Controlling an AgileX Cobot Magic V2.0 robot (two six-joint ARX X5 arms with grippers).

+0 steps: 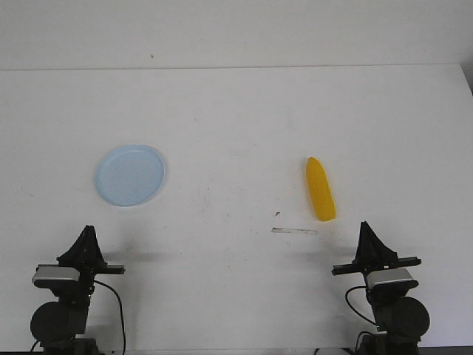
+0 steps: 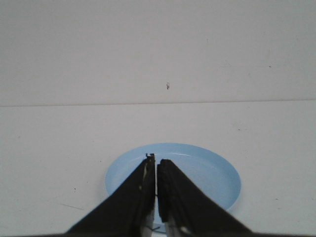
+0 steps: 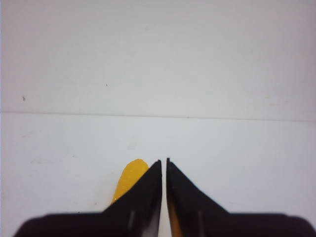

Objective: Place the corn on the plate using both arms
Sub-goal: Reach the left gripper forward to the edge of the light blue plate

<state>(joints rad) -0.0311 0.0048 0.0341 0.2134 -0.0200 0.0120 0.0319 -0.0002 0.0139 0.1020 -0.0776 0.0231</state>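
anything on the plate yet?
No. In the front view the plate is bare, and the corn lies apart on the table. In the left wrist view the left gripper covers the plate's near edge, but the front view shows it clear.

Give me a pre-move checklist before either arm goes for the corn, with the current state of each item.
1. Corn lies free on the table, untouched: ok.
2. Plate is bare, nothing on it: ok.
3. Right gripper is near the corn and empty: ok.
4. Right gripper open for a grasp: not ok, its jaws are nearly together.
5. Left gripper is empty, short of the plate: ok.
6. Nothing lies between corn and plate: ok, only faint marks on the table.
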